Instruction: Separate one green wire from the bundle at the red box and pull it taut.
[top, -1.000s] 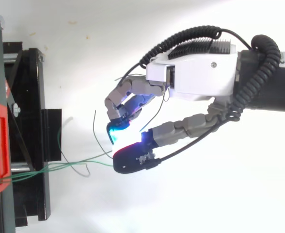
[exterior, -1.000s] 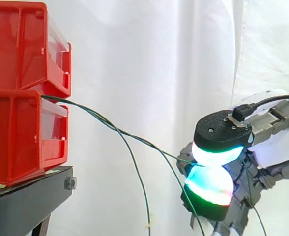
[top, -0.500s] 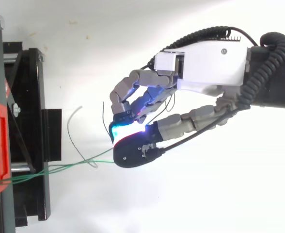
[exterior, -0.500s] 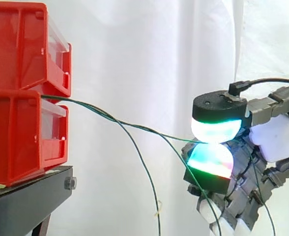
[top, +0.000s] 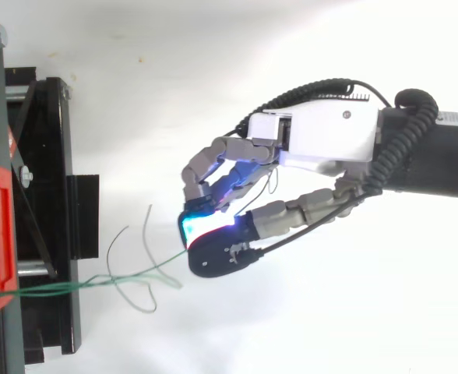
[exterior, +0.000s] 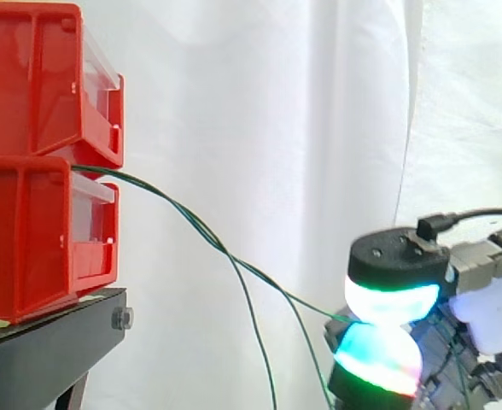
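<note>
Two red bins (exterior: 42, 154), side view: stacked one on the other at the left on a black stand (exterior: 50, 354), before a white curtain (exterior: 259, 102).
Bundle (exterior: 106, 173), side view: thin green strands leave the gap between the bins and slope down to the right.
Green wire (exterior: 319, 305), side view: one strand runs on from the bundle in a nearly straight line to the lower right, passing between two glowing pads (exterior: 394, 301).
Loose strands (exterior: 259, 350), side view: they drop away from the held wire and hang towards the lower edge.
Robot hand (exterior: 398, 260), side view: low at the right, two fingertips pressed together, one above the other, pinching the green wire.
Robot hand (top: 322, 140), top view: reaches in from the right, fingers curled, a cyan-lit tip closed against a black-backed one on the wire.
Green wire (top: 155, 261), top view: stretches from the bin at the left edge across the stand to the pinch, well clear of the bins.
Loose strands, top view: they curl in slack loops beside the held wire, between stand and fingertips.
</note>
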`<state>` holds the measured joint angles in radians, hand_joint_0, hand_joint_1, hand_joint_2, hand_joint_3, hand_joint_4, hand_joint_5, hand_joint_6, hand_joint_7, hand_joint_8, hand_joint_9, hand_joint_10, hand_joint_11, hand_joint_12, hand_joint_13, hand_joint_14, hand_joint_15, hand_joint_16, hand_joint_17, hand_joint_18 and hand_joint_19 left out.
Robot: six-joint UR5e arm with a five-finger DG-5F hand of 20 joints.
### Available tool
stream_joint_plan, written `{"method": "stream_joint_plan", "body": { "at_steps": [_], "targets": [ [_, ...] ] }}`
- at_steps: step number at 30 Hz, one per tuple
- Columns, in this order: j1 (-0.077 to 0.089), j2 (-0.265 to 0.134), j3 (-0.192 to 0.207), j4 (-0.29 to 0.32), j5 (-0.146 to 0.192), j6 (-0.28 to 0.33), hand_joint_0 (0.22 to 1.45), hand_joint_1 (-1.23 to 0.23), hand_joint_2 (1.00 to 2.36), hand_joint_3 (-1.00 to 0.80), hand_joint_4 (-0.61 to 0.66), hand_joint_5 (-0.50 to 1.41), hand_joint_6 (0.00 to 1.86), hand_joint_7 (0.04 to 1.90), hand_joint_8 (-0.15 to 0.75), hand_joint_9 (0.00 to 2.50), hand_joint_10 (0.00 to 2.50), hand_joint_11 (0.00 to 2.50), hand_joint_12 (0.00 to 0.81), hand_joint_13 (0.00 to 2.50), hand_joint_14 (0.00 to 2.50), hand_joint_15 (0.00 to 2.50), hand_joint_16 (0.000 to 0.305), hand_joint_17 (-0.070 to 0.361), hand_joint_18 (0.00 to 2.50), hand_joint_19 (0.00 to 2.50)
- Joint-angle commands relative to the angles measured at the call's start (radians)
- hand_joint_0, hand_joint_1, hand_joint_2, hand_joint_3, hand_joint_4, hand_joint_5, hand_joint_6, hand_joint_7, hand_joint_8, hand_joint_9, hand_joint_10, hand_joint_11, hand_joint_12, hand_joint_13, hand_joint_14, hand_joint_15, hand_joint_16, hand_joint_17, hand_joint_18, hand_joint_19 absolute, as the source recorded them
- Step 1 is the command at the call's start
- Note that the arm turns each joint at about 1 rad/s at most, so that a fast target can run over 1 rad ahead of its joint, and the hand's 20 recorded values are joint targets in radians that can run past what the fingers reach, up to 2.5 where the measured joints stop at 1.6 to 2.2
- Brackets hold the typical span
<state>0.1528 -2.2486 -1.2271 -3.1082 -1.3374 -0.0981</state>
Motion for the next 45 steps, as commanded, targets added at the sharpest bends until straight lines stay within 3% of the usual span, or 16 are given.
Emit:
{"method": "stream_joint_plan", "body": {
  "at_steps": [1, 6, 45],
  "targets": [
    [0.004, 0.000, -0.008, 0.102, 0.003, -0.003, 0.60, -0.76, 1.02, -0.02, 0.03, -0.13, 0.90, 1.12, 0.309, 0.79, 0.01, 0.37, 0.403, 0.73, 0.01, 0.35, 0.055, 0.124, 0.69, 0.35],
    [0.007, 0.000, -0.008, 0.132, 0.003, -0.003, 0.60, -0.76, 1.02, -0.02, 0.03, -0.13, 0.90, 1.12, 0.307, 0.79, 0.01, 0.37, 0.404, 0.73, 0.01, 0.36, 0.055, 0.124, 0.69, 0.35],
    [0.008, 0.000, -0.008, 0.132, 0.001, -0.005, 0.61, -0.75, 1.02, -0.03, 0.03, -0.13, 0.90, 1.12, 0.305, 0.81, 0.01, 0.39, 0.403, 0.73, 0.01, 0.36, 0.055, 0.125, 0.69, 0.34]
  ]
}}
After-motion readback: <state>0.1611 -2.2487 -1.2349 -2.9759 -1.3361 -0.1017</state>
